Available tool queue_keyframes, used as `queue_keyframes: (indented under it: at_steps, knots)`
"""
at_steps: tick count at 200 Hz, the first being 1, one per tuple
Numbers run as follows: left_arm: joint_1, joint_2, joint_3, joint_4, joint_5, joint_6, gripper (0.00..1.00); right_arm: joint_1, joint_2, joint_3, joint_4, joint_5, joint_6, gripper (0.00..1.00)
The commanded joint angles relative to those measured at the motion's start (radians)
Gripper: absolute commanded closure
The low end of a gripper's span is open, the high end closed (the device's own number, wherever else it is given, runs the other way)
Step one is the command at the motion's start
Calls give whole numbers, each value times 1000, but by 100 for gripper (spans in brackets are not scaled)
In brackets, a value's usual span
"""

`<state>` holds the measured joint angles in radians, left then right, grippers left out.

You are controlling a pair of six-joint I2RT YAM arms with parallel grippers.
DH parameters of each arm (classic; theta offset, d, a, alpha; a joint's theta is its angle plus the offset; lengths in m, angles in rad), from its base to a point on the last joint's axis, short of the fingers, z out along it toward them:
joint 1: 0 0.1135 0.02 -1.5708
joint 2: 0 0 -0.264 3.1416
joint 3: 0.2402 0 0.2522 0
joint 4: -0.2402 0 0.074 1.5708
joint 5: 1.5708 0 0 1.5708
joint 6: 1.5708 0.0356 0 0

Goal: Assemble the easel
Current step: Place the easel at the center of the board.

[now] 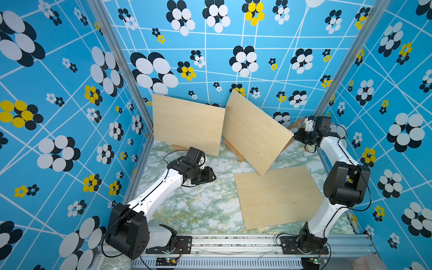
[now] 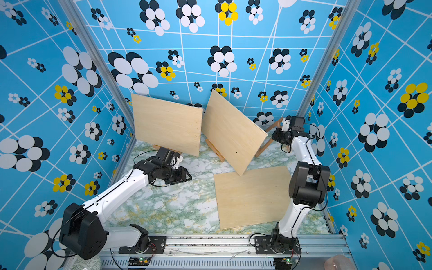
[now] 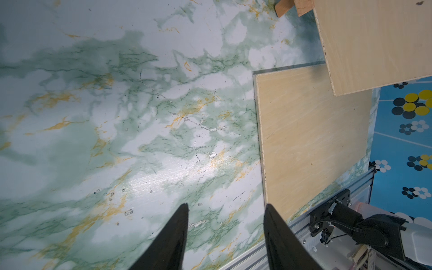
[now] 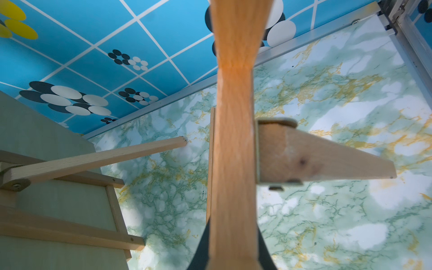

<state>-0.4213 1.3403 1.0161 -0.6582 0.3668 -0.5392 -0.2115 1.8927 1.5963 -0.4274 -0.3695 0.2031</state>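
Right hand [image 4: 233,225] grips the easel bar [image 4: 233,140], lengthwise straight out between its fingers [image 4: 199,257]; left hand [image 3: 226,205] half-open, empty

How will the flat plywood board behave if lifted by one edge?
The flat plywood board looks thin yet rigid: probably stiff and light. It lies flush on the tabletop, so its edge is likely hard to pinch.
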Motion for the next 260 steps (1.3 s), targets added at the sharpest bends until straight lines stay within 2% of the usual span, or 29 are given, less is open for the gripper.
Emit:
queue_keyframes:
  at_steps: [1,26,47,77,104,142,192,260]
  knots:
    - [-2,16,39,-17,1,24,46,12,83,-9,-271,-1,-46,87]
    - [0,19,49,-25,-4,30,46,12,68,-40,-244,4,-23,58]
    - [-1,20,46,-19,-4,29,46,12,46,-53,-222,12,-2,45]
    - [-1,19,18,14,4,18,46,21,-8,-145,-87,-29,87,42]
    - [-1,23,2,34,15,13,46,63,-41,-232,19,9,106,42]
    - [8,11,-6,23,11,22,46,69,-41,-239,27,14,87,43]
    - [14,21,-21,50,23,15,45,69,-142,-292,86,30,102,34]
    - [13,27,-34,79,32,10,45,59,-284,-342,89,14,165,33]
